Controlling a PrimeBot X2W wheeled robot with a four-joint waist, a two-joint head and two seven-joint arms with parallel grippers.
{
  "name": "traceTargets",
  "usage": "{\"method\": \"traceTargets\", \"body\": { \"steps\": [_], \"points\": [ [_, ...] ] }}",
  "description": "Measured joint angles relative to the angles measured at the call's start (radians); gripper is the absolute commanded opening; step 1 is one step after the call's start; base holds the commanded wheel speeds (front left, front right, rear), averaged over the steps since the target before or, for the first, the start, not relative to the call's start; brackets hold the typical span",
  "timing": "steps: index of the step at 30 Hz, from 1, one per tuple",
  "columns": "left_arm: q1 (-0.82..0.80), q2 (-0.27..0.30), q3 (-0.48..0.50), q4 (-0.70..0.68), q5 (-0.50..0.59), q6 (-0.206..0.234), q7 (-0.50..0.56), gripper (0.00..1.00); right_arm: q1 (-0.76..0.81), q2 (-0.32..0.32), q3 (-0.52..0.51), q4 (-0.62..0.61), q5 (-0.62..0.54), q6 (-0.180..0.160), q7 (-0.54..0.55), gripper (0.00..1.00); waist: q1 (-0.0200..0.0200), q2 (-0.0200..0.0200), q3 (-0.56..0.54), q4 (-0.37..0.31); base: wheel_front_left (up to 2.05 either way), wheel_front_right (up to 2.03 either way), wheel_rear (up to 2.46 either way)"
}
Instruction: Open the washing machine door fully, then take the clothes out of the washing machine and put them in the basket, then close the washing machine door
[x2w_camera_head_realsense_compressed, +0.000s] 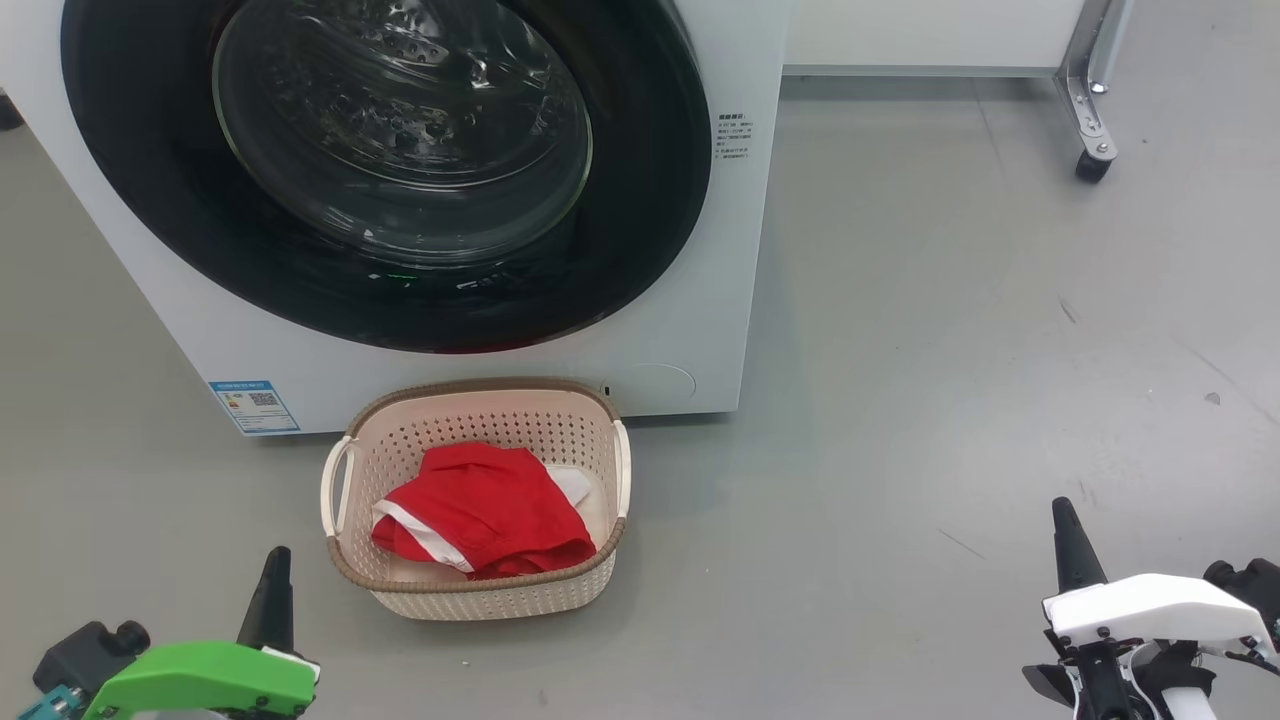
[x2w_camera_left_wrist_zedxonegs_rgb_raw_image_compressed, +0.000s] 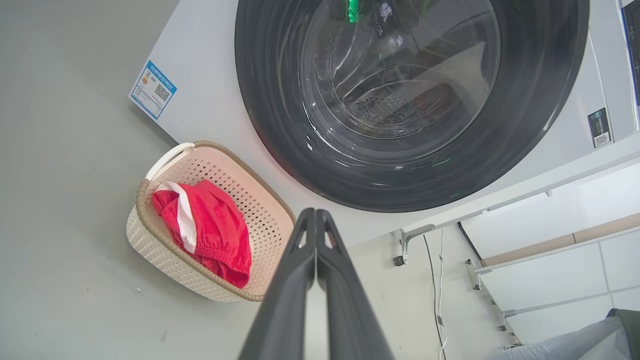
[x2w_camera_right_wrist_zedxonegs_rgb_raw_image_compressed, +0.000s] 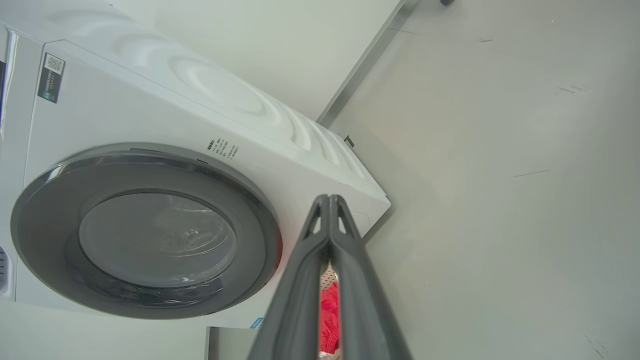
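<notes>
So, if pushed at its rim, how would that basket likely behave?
The basket looks like thin perforated plastic, so probably light and apt to slide on the smooth floor. Holding just the red clothes, it might tip if pushed high.

Both arms at rest, as I see them: green-cased left gripper (x2w_camera_head_realsense_compressed: 274, 568) lower left, white-cased right gripper (x2w_camera_head_realsense_compressed: 1067, 528) lower right, each with fingers (x2w_camera_left_wrist_zedxonegs_rgb_raw_image_compressed: 299, 265) pressed together, pointing up; forearms seemingly held low.

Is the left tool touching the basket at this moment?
Apart. In the head view, a strip of bare grey floor lies between the shut left tool and the basket at its near left corner.
</notes>
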Motion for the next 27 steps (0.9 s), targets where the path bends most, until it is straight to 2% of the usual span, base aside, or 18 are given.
{"method": "traceTargets", "body": {
  "steps": [27],
  "points": [
    [-0.042,-0.004,0.071,0.035,-0.354,-0.062,0.071,0.00,-0.047,-0.021,-0.072,0.031,0.381,0.054,0.080,0.00,0.0000,0.0000,-0.010,0.009,0.00,0.00,0.00]
  ]
}}
